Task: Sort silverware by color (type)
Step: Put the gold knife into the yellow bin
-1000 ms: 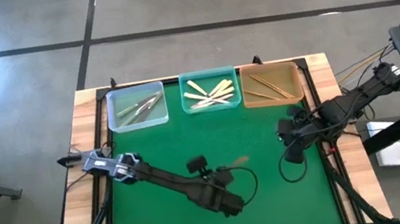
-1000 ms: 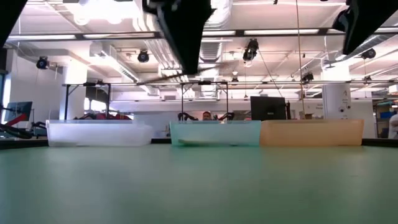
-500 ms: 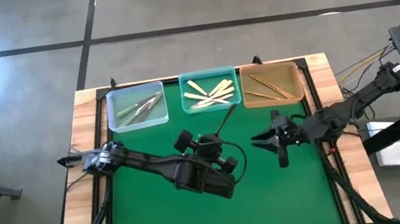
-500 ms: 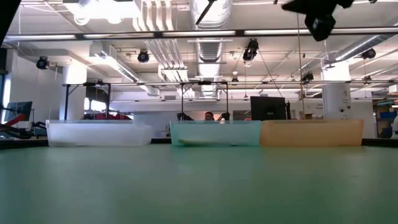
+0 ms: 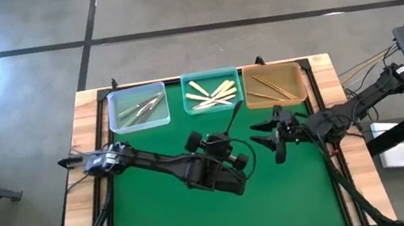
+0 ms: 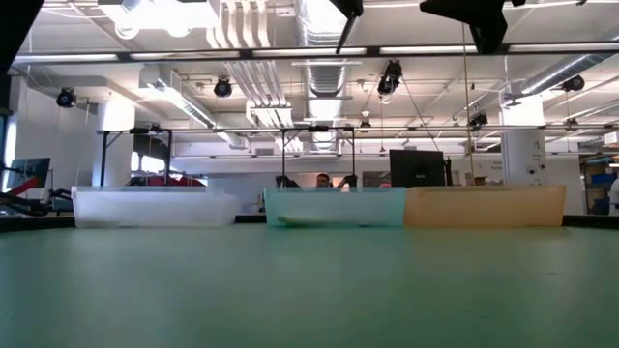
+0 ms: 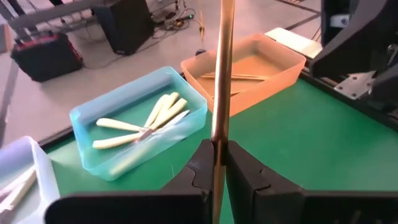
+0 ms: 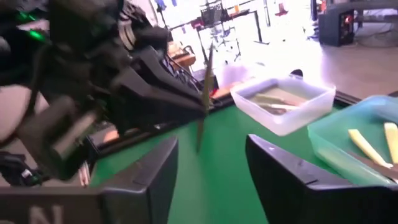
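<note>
My left gripper (image 5: 227,135) is over the middle of the green mat, shut on a tan-brown wood-like utensil (image 5: 235,114) that points toward the far trays. Its tip shows at the top of the low view (image 6: 345,24). My right gripper (image 5: 263,137) hovers just right of it, open and facing left; its fingers stand wide apart in the right wrist view (image 8: 208,180), which shows the utensil (image 8: 204,93) ahead. Silver pieces (image 5: 139,106) lie in the clear tray, cream ones (image 5: 211,92) in the blue tray, brown ones (image 5: 270,87) in the orange tray. My left gripper pinches the tan-brown utensil's shaft (image 7: 217,138) between its two fingers (image 7: 244,174). The utensil stands crosswise to the fingers and sticks out on both sides of their tips. It is lifted clear of the mat, slanting up toward the far right.
Three square trays stand side by side along the mat's far edge: clear (image 5: 117,127), blue (image 5: 191,113), orange (image 5: 301,82). The green mat (image 5: 161,215) is bordered by a wooden table rim. Both arms are close together near the centre. A person shows far behind the trays (image 6: 322,180).
My left gripper rose from low over the near-centre mat with the wooden utensil and moved toward the far edge and right, tipping so that the utensil points at the trays. My right gripper swung from pointing down to level and moved left toward the left gripper.
</note>
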`<state>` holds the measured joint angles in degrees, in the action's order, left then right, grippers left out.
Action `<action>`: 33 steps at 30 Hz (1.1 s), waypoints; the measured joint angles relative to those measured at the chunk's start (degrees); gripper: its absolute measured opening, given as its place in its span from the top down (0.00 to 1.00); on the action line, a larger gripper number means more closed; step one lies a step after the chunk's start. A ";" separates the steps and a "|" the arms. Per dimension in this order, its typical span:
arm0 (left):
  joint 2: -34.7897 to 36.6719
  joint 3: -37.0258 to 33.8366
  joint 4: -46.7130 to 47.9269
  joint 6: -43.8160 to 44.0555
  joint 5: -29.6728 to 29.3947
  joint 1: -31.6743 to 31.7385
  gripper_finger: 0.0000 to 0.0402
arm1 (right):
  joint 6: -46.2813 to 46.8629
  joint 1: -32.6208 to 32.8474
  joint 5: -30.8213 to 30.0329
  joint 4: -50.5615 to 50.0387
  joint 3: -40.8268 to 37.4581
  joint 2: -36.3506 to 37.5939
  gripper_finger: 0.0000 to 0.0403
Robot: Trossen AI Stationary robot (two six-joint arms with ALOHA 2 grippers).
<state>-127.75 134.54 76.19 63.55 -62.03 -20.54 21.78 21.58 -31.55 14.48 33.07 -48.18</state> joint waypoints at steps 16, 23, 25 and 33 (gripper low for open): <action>-0.02 -0.21 -14.54 -10.46 5.48 2.21 0.99 | 0.39 -2.14 0.00 1.31 3.23 0.00 0.40; -0.02 -0.21 -14.86 -10.84 6.05 2.64 0.99 | 0.79 -2.14 0.00 1.60 3.27 0.00 0.39; -0.02 -0.35 -16.32 -12.10 6.85 2.80 0.99 | 0.78 -2.14 -0.02 1.76 3.27 -0.01 0.40; -0.04 -0.65 -24.33 -20.57 9.15 3.40 0.99 | 0.46 -2.75 -0.52 4.50 3.29 -1.11 0.39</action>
<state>-127.79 133.88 51.86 42.98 -52.87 -17.14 22.24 18.83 -32.07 18.98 36.36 -49.30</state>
